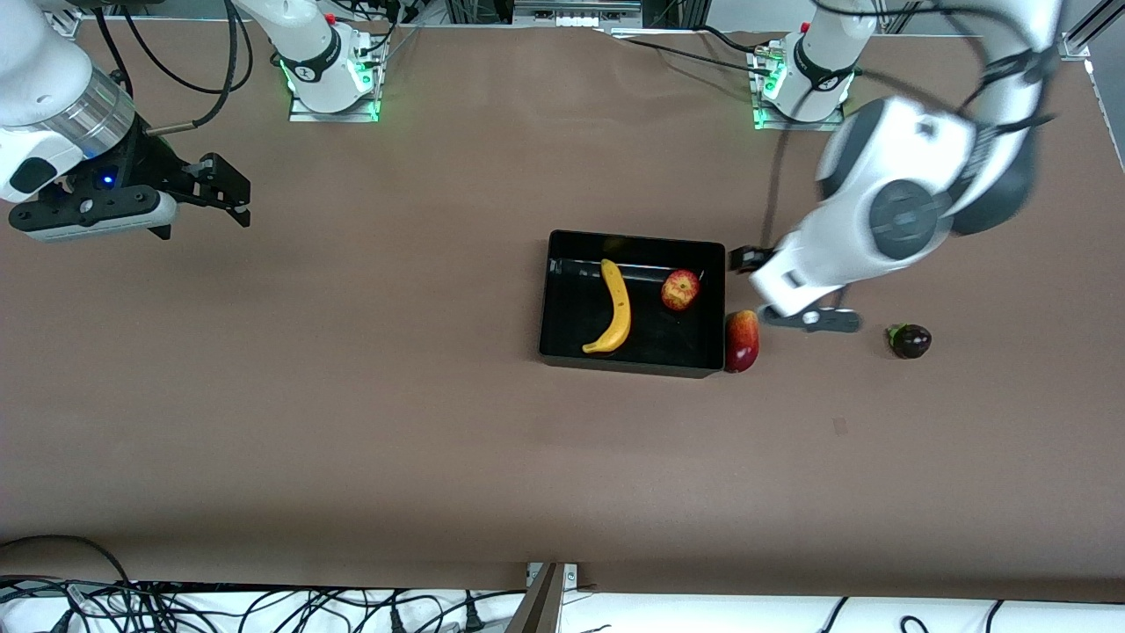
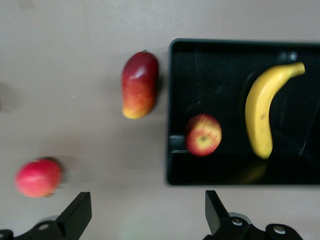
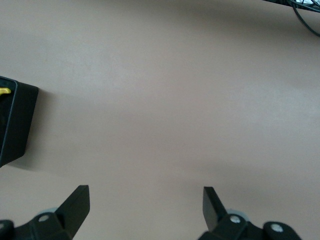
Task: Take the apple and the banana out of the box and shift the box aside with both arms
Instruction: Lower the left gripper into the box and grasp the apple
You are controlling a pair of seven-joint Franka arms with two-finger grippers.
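Observation:
The black box [image 1: 628, 362] stands mid-table. In it lie the yellow banana [image 1: 613, 308] and the small red-and-yellow apple [image 1: 680, 290]. The left wrist view shows the box [image 2: 210, 75] with the banana [image 2: 261, 115] and the apple [image 2: 203, 135] inside. My left gripper [image 1: 747, 259] is open and empty over the table beside the box's wall at the left arm's end; it also shows in its wrist view [image 2: 147, 212]. My right gripper [image 1: 230, 198] is open and empty, waiting high over the right arm's end; in its wrist view [image 3: 145, 205] it is over bare table, with a box corner [image 3: 17, 125] at the edge.
A red-and-yellow mango [image 1: 741, 341] lies against the outside of the box's wall at the left arm's end, also seen in the left wrist view [image 2: 140, 85]. A round red fruit [image 2: 38, 177] lies on the table near it. A dark eggplant [image 1: 910, 340] lies farther toward the left arm's end.

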